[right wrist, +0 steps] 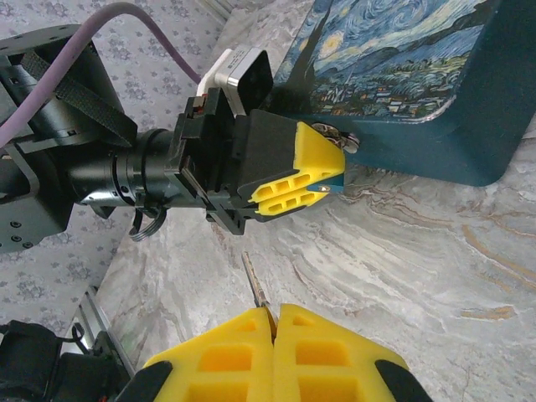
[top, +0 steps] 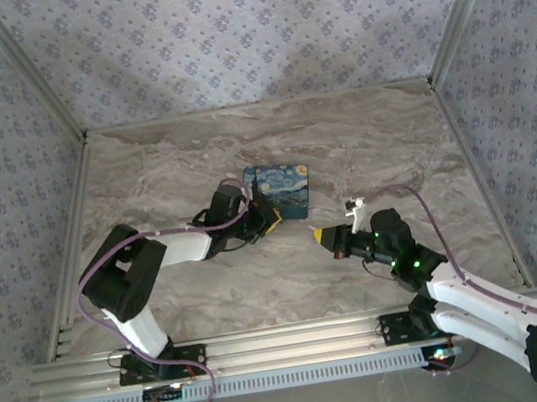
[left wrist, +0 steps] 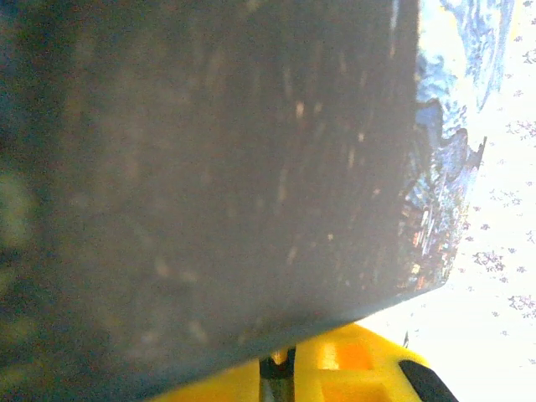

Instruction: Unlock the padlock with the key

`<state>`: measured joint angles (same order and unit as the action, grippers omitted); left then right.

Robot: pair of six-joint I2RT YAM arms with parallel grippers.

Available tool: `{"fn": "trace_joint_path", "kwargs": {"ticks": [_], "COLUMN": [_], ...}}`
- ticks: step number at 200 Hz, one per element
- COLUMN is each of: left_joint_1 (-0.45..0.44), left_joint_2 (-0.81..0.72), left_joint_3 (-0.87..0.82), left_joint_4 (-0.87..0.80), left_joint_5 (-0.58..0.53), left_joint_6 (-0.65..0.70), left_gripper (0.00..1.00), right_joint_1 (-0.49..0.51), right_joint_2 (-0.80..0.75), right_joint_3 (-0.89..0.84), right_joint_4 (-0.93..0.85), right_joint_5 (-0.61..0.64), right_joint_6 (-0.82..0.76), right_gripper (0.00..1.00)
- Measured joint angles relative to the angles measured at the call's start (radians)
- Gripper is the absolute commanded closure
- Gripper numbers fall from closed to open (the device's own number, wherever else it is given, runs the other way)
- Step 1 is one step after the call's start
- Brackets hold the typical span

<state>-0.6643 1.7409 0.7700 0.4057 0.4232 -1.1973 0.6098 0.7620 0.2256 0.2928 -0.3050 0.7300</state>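
- holding the key [right wrist: 254, 280] in my right jaws [right wrist: 274, 314], which are pressed together on it, its blade pointing toward my left jaws [right wrist: 332, 167].
- left jaws: nearly closed at the lower corner of the blue tin [right wrist: 402, 84]; whether they pinch anything i cannot tell.
- padlock [right wrist: 337, 136]: judged to be the small silvery piece against the tin, just beyond the left jaws, low over the tabletop [right wrist: 419, 251].
- step in hand, as judged: bringing key to lock.
- next move calls for locating the keyway, aligning the blade, and advancing straight.
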Motion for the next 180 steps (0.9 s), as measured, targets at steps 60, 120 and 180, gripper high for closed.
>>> {"fn": "trace_joint_path", "kwargs": {"ticks": [60,120,180], "left_joint_1": [0.000,0.000,0.000], "left_joint_2": [-0.011,-0.038,-0.038], "left_joint_3": [0.000,0.005,0.019], "left_joint_4": [-0.012,-0.013,-0.013], "left_joint_5": [0.000,0.000,0.000], "left_joint_6": [-0.020,-0.039,-0.051], "left_gripper": [0.92,0.92,0.92], "right_joint_1": [0.008,0.010,0.020], "right_joint_2": [0.020,0.022,0.074], "right_joint_3": [0.002,0.002,0.002], "right_joint_4": [0.026,0.056,0.111], "right_joint_5": [0.022,0.052,0.085], "right_joint_6": [0.030,0.091,0.196], "right_gripper": [1.00,1.00,1.00]}}
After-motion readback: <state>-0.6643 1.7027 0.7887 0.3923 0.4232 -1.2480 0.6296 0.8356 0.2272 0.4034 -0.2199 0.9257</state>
